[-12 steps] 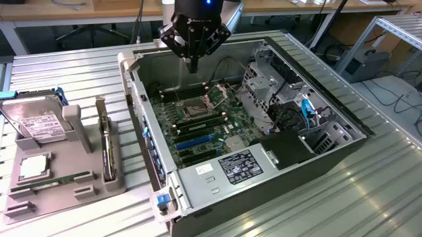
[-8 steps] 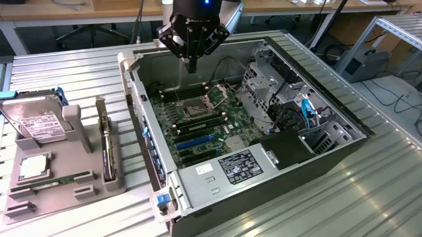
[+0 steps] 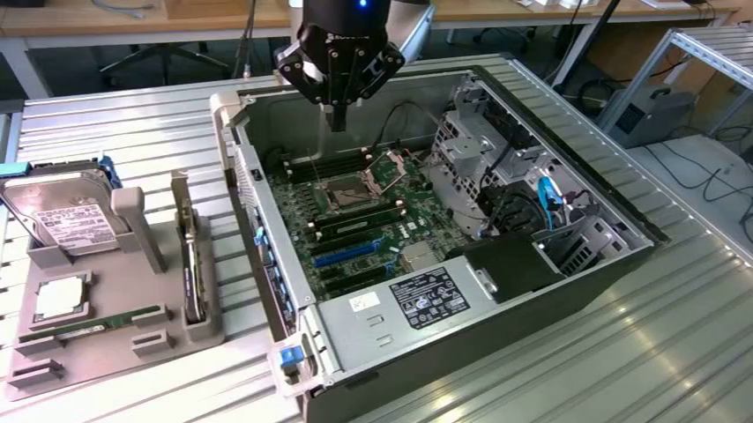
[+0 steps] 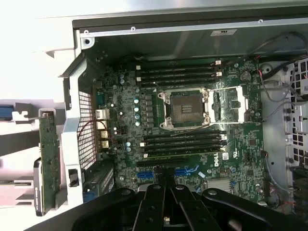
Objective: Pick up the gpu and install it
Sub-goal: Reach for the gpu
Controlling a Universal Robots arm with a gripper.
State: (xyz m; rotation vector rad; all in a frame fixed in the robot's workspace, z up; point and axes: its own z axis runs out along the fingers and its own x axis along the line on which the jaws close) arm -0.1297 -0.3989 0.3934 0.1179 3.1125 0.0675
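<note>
Claw [image 3: 338, 119] closed and empty above the motherboard [image 3: 341, 256]; your gpu [image 3: 189, 264] stands in the grey rack [image 3: 147, 238] on the table [image 3: 141, 123]. Pickup and install both outstanding.

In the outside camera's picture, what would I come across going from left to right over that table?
hard drive → gpu, standing on edge → CPU socket inside the open computer → blue cable

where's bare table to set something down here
Bare table lies on the exterior view's right of the computer case, and beyond the grey holder toward the far edge. Crowded: the holder, packed with parts, and inside the case under the gripper.
</note>
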